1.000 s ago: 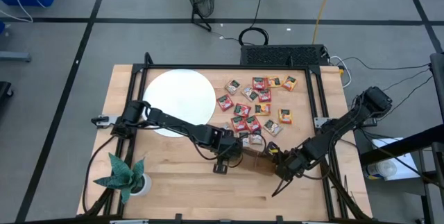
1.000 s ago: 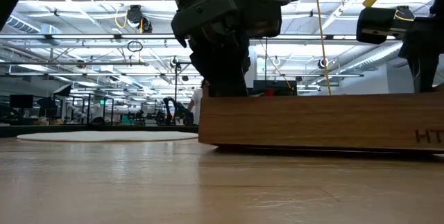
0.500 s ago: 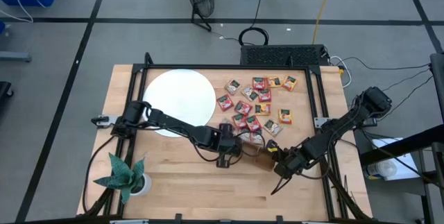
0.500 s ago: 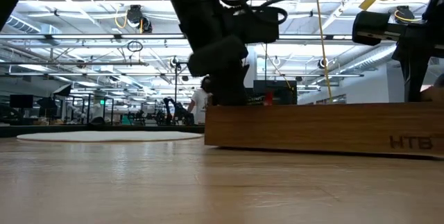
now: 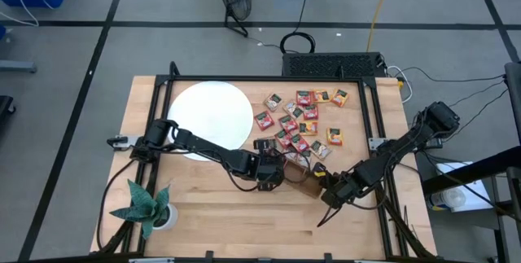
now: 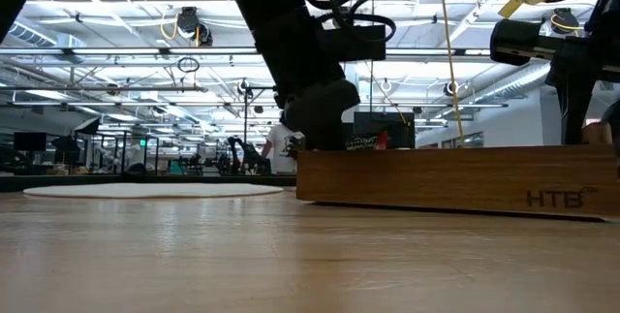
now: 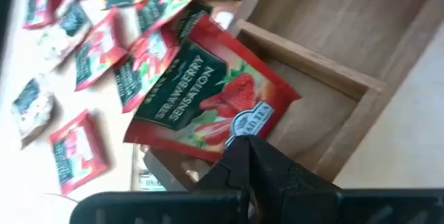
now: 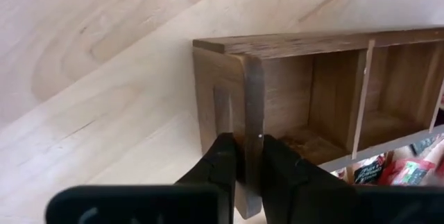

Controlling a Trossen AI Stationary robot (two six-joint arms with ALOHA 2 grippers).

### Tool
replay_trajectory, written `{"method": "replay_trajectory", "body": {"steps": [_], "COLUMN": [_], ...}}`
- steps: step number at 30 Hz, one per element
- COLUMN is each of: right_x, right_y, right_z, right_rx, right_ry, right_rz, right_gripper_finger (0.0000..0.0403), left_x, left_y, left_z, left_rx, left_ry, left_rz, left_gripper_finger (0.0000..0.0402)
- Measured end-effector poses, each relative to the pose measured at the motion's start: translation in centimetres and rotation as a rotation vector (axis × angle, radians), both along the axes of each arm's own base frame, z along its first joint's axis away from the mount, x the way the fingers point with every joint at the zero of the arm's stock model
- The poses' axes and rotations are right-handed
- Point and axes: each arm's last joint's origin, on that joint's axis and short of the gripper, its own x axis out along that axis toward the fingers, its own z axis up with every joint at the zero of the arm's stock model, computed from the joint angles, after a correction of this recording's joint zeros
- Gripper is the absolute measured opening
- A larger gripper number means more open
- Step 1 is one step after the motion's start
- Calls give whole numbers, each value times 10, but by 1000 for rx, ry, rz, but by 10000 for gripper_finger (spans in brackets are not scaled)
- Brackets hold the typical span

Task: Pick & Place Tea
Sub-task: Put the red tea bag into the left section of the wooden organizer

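Step in hand: the left hand (image 7: 244, 156) is pinched shut on one red strawberry sachet (image 7: 208, 99), carried over the wooden tray (image 8: 291, 99) that sits just right of the tabletop's middle.
Right hand: the right hand (image 8: 248, 160) clamps the tray's end wall, jaws closed on either side of it, steadying the box.
Where the tea is: the loose sachets (image 5: 303, 120) lie scattered toward the tabletop's rear right, just behind the tray; the white disc (image 5: 210, 116) lies at the rear left.
Doing it well: judged from here, the sachet should be fully over a compartment and low inside its walls before release; it hangs tilted, so a high drop could catch a divider. The right hand should hold the tray steady.
Left wrist view adds: the sachet's label and the compartment below it.
Low view adds: the tray's long side flat on the tabletop (image 6: 194, 255).
High view limit: which compartment is targeted is probably the end one, though arms cover it.
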Motion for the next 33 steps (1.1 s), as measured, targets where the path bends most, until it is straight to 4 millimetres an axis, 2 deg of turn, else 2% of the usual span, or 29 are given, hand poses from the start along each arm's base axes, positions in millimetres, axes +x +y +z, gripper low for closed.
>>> {"method": "replay_trajectory", "body": {"steps": [6, 13, 21, 24, 26, 29, 33], "right_x": [-1, -1, 0, 0, 0, 0, 0], "right_y": [-3, -3, -4, -4, -4, -4, -5], "right_z": [-3, -3, -3, -3, -3, -4, -4], "right_rx": [-9, -8, -7, -10, -10, -8, -11], "right_ry": [9, 10, 11, 12, 12, 11, 13], "right_rz": [4, 5, -3, 0, 0, -4, -3], "right_gripper_finger": [28, 28, 28, 28, 28, 28, 28], "left_x": [1, 5, 6, 9, 13, 17, 19], "left_y": [3, 21, 41, 46, 48, 48, 42], "left_z": [-1, -2, -2, -12, -29, -40, -41], "left_rx": [-132, -192, -371, -423, -446, -427, -305], "left_ry": [86, 118, 125, 137, 152, 151, 128], "left_rz": [-212, -305, -299, -276, -266, -272, -230], "left_gripper_finger": [3, 2, 1, 1, 1, 0, 0]}}
